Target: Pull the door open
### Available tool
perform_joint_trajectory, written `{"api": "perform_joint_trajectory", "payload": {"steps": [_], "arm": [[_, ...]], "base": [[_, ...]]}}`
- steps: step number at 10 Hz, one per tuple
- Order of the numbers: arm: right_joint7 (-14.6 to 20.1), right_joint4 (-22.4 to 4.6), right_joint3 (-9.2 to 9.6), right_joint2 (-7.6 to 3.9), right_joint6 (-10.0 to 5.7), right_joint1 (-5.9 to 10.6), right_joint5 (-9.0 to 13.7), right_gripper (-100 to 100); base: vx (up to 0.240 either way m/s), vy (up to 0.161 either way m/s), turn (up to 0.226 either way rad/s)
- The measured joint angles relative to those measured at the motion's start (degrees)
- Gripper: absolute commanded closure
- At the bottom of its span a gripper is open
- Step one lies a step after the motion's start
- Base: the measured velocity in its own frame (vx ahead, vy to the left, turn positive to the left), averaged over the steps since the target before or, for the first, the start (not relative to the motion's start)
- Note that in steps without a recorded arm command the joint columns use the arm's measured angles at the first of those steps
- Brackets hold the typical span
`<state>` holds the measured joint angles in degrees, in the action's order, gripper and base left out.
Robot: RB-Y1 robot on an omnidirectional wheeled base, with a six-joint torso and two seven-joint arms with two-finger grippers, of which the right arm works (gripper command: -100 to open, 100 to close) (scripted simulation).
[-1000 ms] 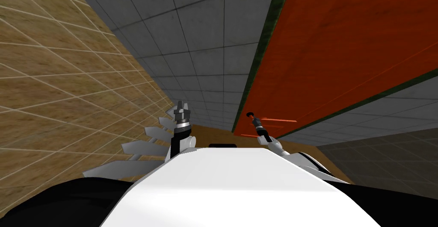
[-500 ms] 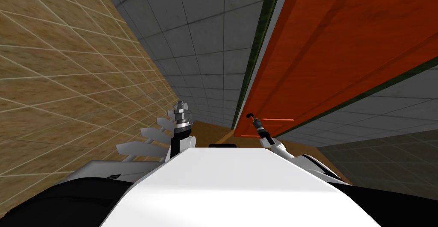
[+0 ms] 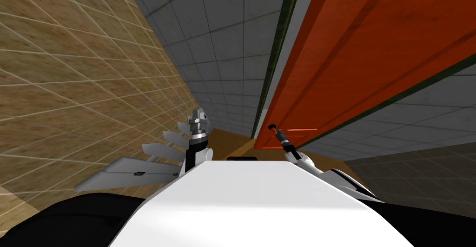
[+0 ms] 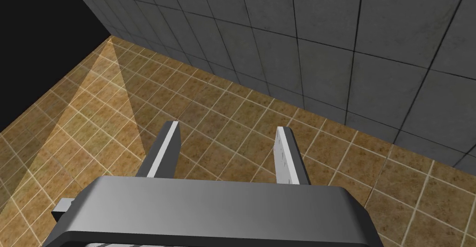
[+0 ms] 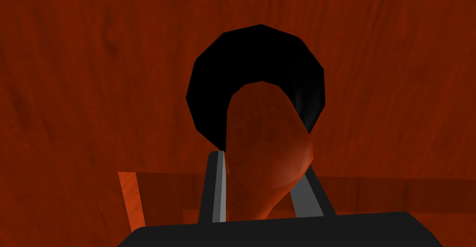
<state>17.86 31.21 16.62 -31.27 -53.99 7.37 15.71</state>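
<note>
Moved: door swung wider off its frame, nice.
Right gripper: clamped on reddish handle, front-right, so pulling drags the door.
Left gripper: fingers spread, idle over floor, keeping clear.

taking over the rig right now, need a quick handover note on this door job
Right hand: shut on the red-brown rounded door handle, fingers pressing its sides.
Left hand: open, holding nothing, above the brown tiled floor near the grey tiled wall.
The red-brown wooden door looks slightly ajar from its dark green frame.
Done: handle gripped, door cracked open.
Left: pull it wider.
</note>
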Motion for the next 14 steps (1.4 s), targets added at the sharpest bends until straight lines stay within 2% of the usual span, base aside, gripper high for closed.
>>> {"api": "perform_joint_trajectory", "payload": {"steps": [3, 4, 5, 6, 7, 11, 13, 14], "arm": [[1.72, 1.77, 2.04, -2.13, -2.27, -2.23, -0.16, 100], [2.45, 1.1, 2.96, -2.52, -3.57, -2.41, -0.37, 100], [2.65, 0.94, 3.24, -2.36, -3.86, -2.6, -0.48, 100], [2.92, 0.97, 3.58, -2.87, -4.36, -3.06, -0.3, 100], [3.43, -0.39, 4.02, -3.06, -5.68, -2.67, -0.27, 100], [5.02, -1.39, 6.09, -5.0, -9.91, -4.42, 0.18, 100], [5.22, 0.31, 6.61, -6.14, -10.62, -6.29, 0.58, 100], [5.27, 0.32, 6.74, -6.07, -10.66, -6.45, 0.55, 100]], "base": [[-0.223, -0.092, 0.098], [-0.098, -0.051, 0.029], [-0.169, -0.057, 0.178], [-0.233, -0.1, 0.183], [-0.24, -0.138, 0.221], [-0.211, -0.094, 0.166], [-0.13, -0.065, 0.071], [-0.128, -0.068, 0.185]]}}
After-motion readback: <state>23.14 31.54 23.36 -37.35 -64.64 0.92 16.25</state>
